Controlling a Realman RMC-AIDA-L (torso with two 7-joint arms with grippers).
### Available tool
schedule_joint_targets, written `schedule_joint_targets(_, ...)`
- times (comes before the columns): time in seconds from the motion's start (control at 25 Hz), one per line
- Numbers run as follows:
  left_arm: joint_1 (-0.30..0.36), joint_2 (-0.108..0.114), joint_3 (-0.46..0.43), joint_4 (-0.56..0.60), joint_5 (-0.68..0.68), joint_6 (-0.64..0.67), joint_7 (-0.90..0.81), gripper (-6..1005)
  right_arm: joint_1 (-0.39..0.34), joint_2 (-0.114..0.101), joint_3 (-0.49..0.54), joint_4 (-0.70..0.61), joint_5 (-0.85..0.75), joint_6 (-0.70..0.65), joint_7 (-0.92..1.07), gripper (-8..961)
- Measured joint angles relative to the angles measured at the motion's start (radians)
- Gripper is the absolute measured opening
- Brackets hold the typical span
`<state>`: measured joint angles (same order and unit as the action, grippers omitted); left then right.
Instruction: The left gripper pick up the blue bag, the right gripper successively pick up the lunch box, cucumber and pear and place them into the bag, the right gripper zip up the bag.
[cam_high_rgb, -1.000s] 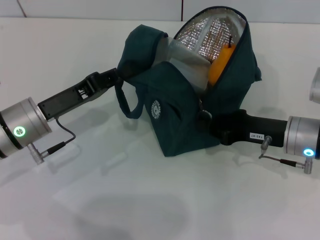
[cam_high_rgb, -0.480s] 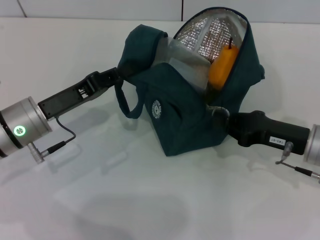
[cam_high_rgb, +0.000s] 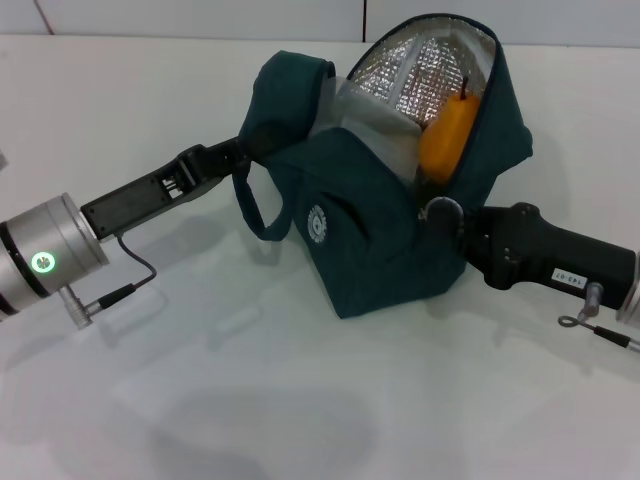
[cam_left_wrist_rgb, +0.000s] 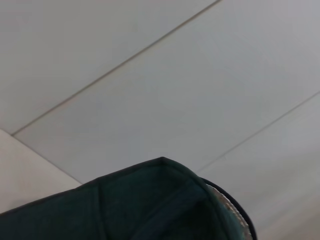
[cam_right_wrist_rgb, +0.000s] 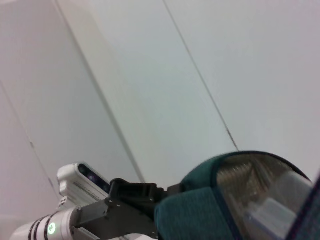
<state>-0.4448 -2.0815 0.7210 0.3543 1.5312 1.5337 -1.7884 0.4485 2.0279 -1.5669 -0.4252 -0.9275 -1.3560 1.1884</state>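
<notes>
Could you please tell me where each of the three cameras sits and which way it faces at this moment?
Head view: high on the robot, looking forward and down at the white table; both arms show, the left gripper and right gripper at the dark teal-blue fabric bag, an orange-yellow pear inside.
Left wrist view: close behind the bag's edge, facing the pale panelled wall; no arm shows.
Right wrist view: beside the bag, facing the left arm.
All three share the bag.

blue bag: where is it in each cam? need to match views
Head view: blue bag at centre, mouth open, between the left gripper and the right gripper.
Left wrist view: dark fabric along the lower edge.
Right wrist view: lower right corner.
Shared landmark: the bag's silver foil lining.
</notes>
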Motion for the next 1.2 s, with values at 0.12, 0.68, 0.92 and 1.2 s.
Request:
schedule_joint_targets(0.12,-0.01,0.0,0.0,0.0,0.003,0.047,0.012,58,0.016,0.0,-0.003,0.0,-0.001,-0.003,-0.003,15)
schedule_joint_targets(0.68,-0.019,0.001,-0.005,-0.005,-0.019,0.215,0.214,104,0.042,0.0,-0.019,-0.003,-0.005,-0.078,-0.089,15)
schedule_joint_targets(0.92,-0.006,0.001,-0.008,-0.008,-0.02,0.216,0.246,267,0.043,0.0,-0.02,0.005,-0.009,-0.08,-0.091,16)
schedule_joint_targets(1.2,0.051,0.012,-0.011,-0.001,-0.048,0.221,0.252,693,0.034,0.0,-0.046,0.008,-0.009,-0.083,-0.091,16)
